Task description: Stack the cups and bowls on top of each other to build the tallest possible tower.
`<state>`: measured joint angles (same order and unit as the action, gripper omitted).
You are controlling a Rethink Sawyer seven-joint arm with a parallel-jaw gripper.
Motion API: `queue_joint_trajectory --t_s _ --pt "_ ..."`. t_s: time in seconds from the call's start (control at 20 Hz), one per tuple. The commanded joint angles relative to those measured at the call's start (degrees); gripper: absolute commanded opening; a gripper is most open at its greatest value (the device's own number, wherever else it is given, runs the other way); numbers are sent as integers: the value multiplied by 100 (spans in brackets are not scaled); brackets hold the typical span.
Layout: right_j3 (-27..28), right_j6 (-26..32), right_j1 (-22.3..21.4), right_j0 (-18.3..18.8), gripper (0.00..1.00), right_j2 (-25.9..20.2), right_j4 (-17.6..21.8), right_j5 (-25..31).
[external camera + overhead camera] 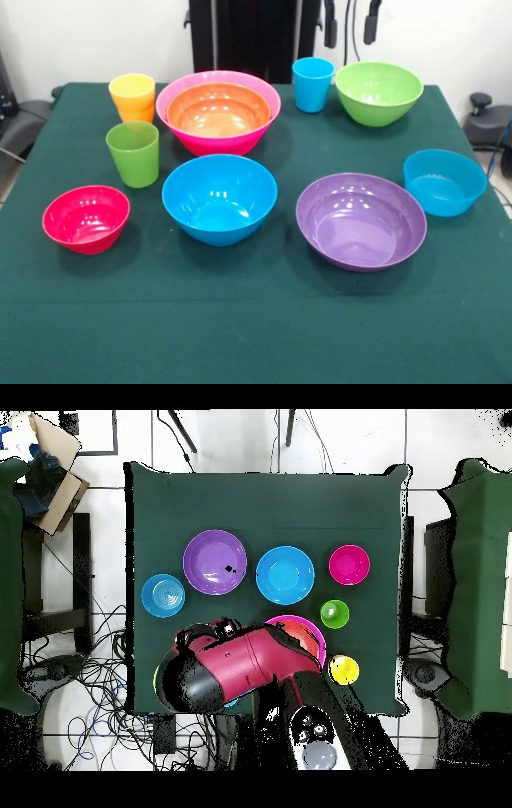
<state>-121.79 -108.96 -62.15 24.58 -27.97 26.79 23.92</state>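
Observation:
At the back, the large pink bowl (218, 142) (300, 622) holds the orange bowl (218, 110). Left of it, a yellow cup (132, 88) (344, 671) sits nested in an orange cup (138, 114). The rest stand alone: green cup (133, 154) (335, 614), blue cup (312, 84), light green bowl (378, 93), blue bowl (219, 198) (285, 575), purple bowl (361, 221) (214, 562), small red-pink bowl (86, 218) (349, 565) and small light blue bowl (444, 182) (162, 595). My gripper (350, 22) hangs open and empty high above the gap between blue cup and light green bowl.
The green cloth table (256, 320) (260, 504) carries everything. In the overhead view my red arm (230, 669) covers the blue cup, the light green bowl and part of the pink bowl. A cardboard box (50, 459) sits off the table; cables lie on the floor.

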Motion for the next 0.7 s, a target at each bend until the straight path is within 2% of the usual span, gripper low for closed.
queue_joint_trajectory --t_s 0.05,0.4,0.7 --pt "383 -439 356 -61 100 283 84 165" --pt "482 -713 582 -386 100 657 284 -135" --pt "589 -741 688 -599 100 875 210 -185"
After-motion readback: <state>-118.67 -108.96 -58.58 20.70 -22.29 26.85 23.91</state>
